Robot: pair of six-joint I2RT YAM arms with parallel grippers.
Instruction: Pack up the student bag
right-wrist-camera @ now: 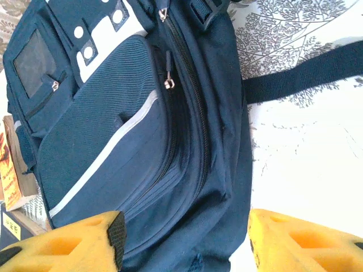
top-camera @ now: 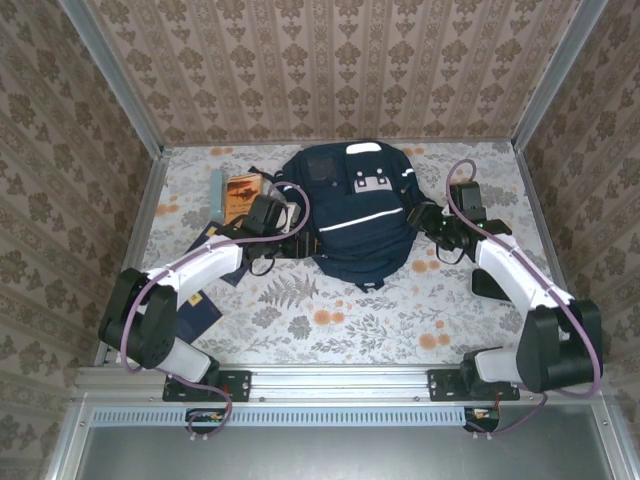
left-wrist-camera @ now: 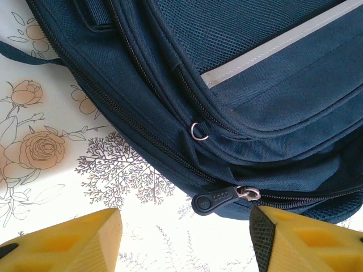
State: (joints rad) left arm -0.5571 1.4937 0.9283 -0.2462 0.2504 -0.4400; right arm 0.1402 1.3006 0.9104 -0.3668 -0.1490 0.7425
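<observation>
Grippers at both flanks of the student bag [top-camera: 360, 215]

The student bag lies flat on the far half of the flowered table [top-camera: 330, 320], front pocket upward; its white reflective stripe [top-camera: 372, 218] crosses the front, and the grey-white patches [top-camera: 372, 183] sit beyond it, toward the back wall.

The left gripper [top-camera: 297, 232] is at the bag's left side; from above I cannot tell whether it touches the fabric or stops just beside it. In the left wrist view its yellow fingers [left-wrist-camera: 68, 241] stand wide apart at the bottom of the frame, clamped on nothing; beyond the gap lies a strip of table and then the bag's edge. A black zipper pull [left-wrist-camera: 218, 199] rests at that edge on the lowest zip line, its rounded end toward the table; a small metal ring [left-wrist-camera: 199, 131] sits on the next zip line further in.

The right gripper [top-camera: 428, 218] is close against the bag's right side. In the right wrist view its jaws are also wide apart; the bag's navy side panel fills most of the gap and runs up against the inner face of one finger, though contact is not certain. A dark strap [right-wrist-camera: 300, 76] runs from the bag out across the table; a metal zip slider [right-wrist-camera: 168, 83] hangs beside the main zip.

An orange book [top-camera: 243, 192] lies left of the bag near the far edge, with a pale teal flat item [top-camera: 217, 188] just beside it; dark flat items [top-camera: 200, 312] lie partly hidden under the left arm.
</observation>
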